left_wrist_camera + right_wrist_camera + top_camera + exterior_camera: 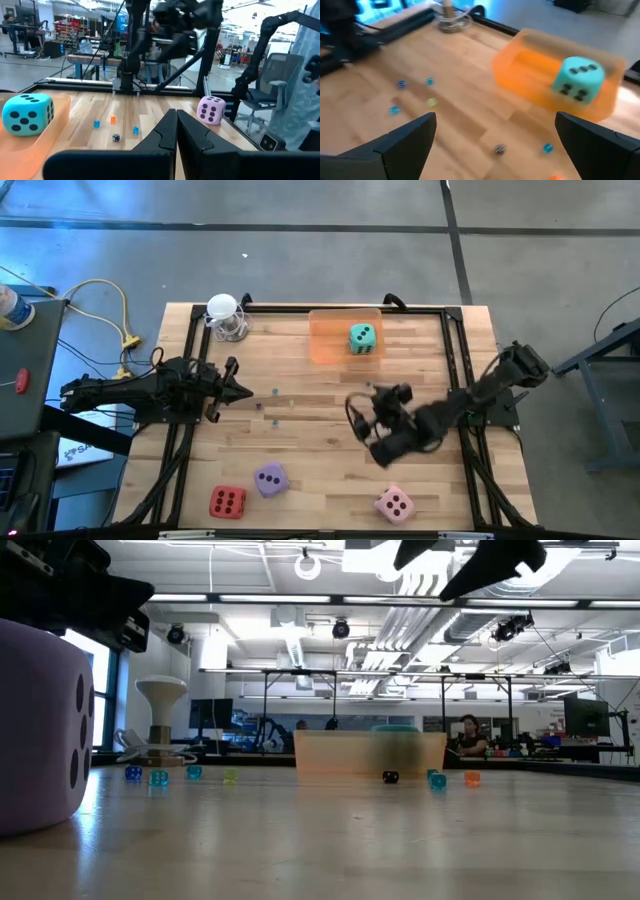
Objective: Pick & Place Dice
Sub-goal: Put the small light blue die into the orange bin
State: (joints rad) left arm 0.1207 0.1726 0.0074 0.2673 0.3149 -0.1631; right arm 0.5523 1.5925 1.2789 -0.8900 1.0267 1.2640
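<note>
The teal-green die (362, 338) sits on its bottom face inside the orange tray (325, 345) at the table's far middle; the right wrist view shows this die (577, 80) too. The purple die (270, 479), red die (227, 502) and pink die (394, 503) rest on the wood along the near edge. My right gripper (364, 430) hovers open over the table's middle-right, above and beyond the pink die, nothing between its fingers (407, 140). My left gripper (176, 135) waits shut at the left, level, touching nothing.
A white knobbed stand (225, 315) is at the far left corner. Tiny coloured dice (430, 101) lie scattered on the wood between the tray and the table's middle. Black frame rails (455, 340) run along the table's sides. A person (468, 735) sits in the room beyond.
</note>
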